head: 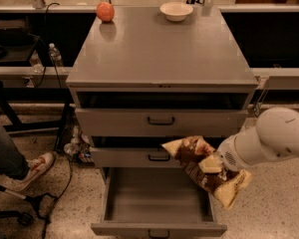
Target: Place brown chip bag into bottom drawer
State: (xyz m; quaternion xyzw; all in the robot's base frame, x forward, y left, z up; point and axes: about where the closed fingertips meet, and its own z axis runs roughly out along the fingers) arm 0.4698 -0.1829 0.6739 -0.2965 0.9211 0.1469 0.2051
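The brown chip bag [202, 168], dark brown with cream-yellow ends, hangs tilted in the air over the right side of the bottom drawer [157, 203], which is pulled out with nothing inside it. My gripper [213, 164] comes in from the right on a white arm and is shut on the bag near its middle. The bag's left end overlaps the middle drawer's front; its right end points down beyond the drawer's right edge.
The grey cabinet [162, 51] carries a red apple [105, 11] and a white bowl [176, 10] at the back of its top. The two upper drawers [161, 121] sit slightly ajar. A person's foot in a shoe [32, 168], cables and water bottles [55, 56] are at the left.
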